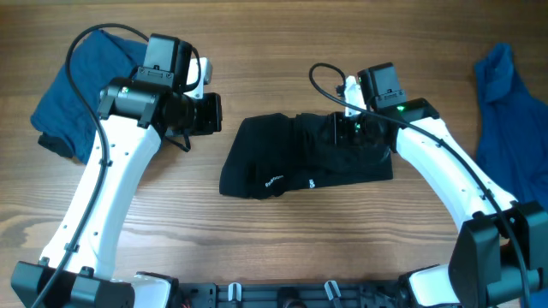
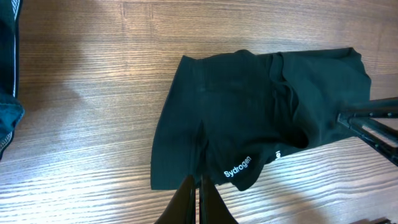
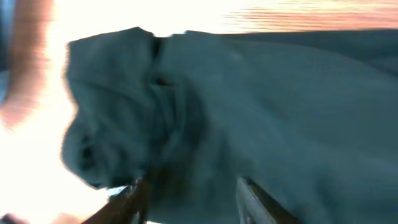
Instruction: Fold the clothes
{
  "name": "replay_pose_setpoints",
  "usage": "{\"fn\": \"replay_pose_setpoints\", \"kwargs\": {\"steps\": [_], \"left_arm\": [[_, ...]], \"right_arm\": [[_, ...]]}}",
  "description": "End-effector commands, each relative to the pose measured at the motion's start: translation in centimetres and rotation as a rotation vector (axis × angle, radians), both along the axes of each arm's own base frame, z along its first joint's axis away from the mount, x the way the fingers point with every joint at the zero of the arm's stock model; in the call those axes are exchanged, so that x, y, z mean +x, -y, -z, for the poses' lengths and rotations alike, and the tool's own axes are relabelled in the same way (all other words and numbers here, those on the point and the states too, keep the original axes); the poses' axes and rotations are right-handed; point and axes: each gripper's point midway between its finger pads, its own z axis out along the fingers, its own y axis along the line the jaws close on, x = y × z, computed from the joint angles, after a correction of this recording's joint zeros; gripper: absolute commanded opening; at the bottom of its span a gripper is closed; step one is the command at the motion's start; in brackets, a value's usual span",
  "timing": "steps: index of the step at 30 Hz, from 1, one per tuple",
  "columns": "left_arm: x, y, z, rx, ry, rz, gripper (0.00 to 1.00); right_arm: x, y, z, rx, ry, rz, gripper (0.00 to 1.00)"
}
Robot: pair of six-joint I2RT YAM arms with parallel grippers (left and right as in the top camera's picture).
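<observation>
The black T-shirt [image 1: 291,158] lies folded into a rough rectangle at the table's middle, with small white logo prints near its front edge. In the left wrist view [image 2: 249,118] the print reads "Sydrogen". My left gripper [image 1: 211,113] is shut and empty, just left of the shirt; its closed fingertips [image 2: 199,196] point at the shirt's near edge. My right gripper [image 1: 347,128] is over the shirt's right part. Its fingers [image 3: 193,193] are spread apart, low over the black fabric [image 3: 261,106]. That view is blurred.
A dark blue garment [image 1: 77,103] lies bunched at the far left, partly under my left arm; its edge shows in the left wrist view [image 2: 7,93]. A brighter blue shirt [image 1: 501,111] lies at the right edge. The wooden table [image 1: 282,248] shows bare in front.
</observation>
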Motion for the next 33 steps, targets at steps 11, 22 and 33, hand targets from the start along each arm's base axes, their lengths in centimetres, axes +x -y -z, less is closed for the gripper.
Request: {"fn": "replay_pose_setpoints", "kwargs": {"steps": [11,22,33], "left_arm": [[0.3,-0.1,-1.1,-0.001,0.043,0.009,0.07],[0.3,-0.1,-1.1,-0.001,0.043,0.009,0.09],[0.4,-0.1,-1.1,-0.001,0.044,0.009,0.11]], "right_arm": [[-2.6,-1.1,4.4,-0.235,0.115,-0.325,0.61],[-5.1,-0.2,6.2,-0.241,0.013,-0.307,0.04],[-7.8,-5.1,3.0,0.076,0.03,-0.502,0.24]]}}
